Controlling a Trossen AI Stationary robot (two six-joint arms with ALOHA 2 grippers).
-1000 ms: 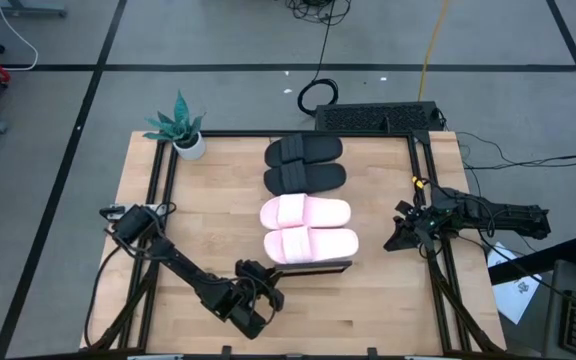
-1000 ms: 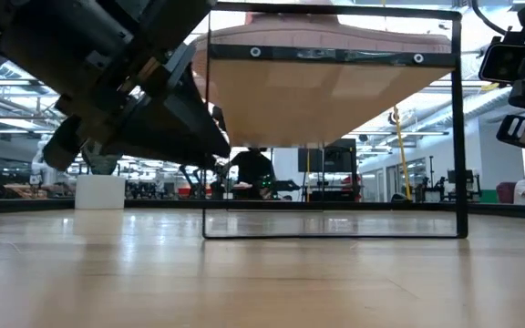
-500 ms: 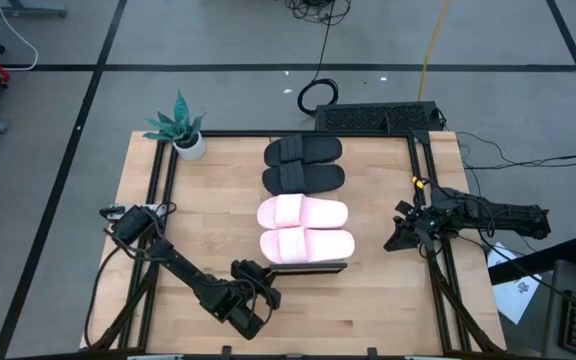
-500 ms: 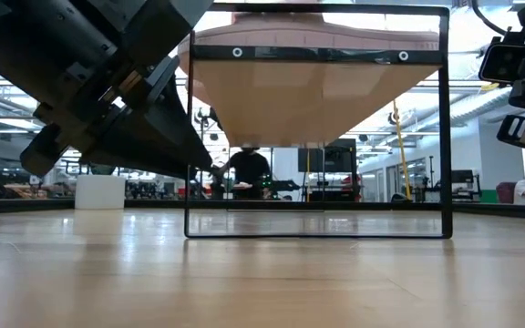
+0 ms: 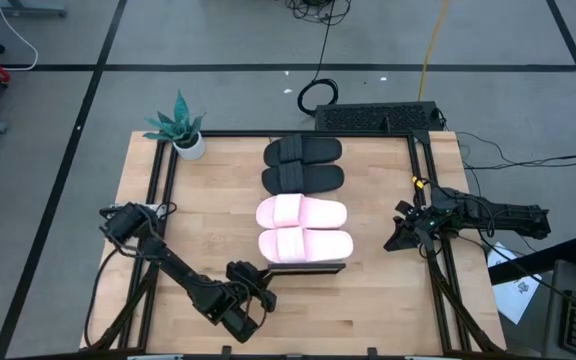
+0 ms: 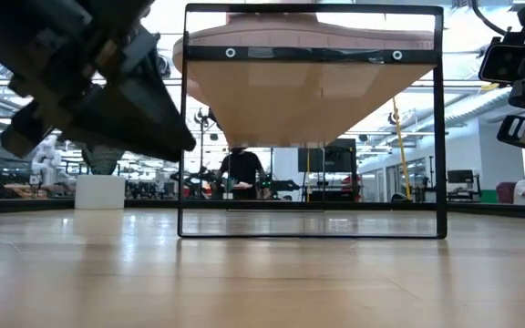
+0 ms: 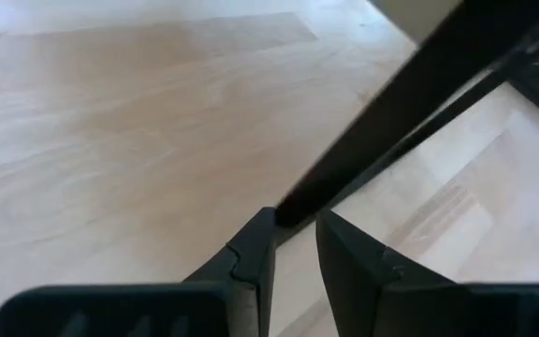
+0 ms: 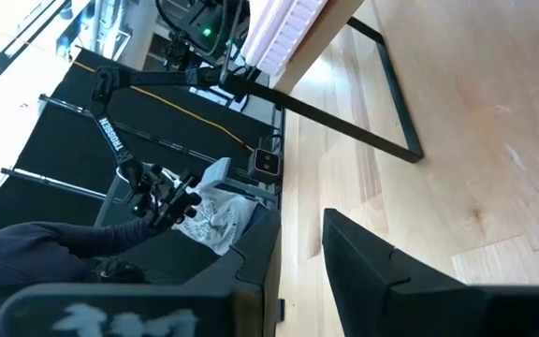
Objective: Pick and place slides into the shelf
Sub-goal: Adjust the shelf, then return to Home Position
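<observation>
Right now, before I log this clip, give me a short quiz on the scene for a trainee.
1. How many slides lie on the shelf?
2. True or false: the black slides lie nearer the plant than the pink slides.
3. Which gripper grips the shelf's frame? A left gripper; B right gripper.
Key: 1 four; 2 true; 3 A.

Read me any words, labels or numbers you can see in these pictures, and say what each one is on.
"TROSSEN": white letters along a dark arm link in the right wrist view.
White marking on the right wrist's dark housing: too blurred to read.
Nothing readable on the slides, shelf or table.
</observation>
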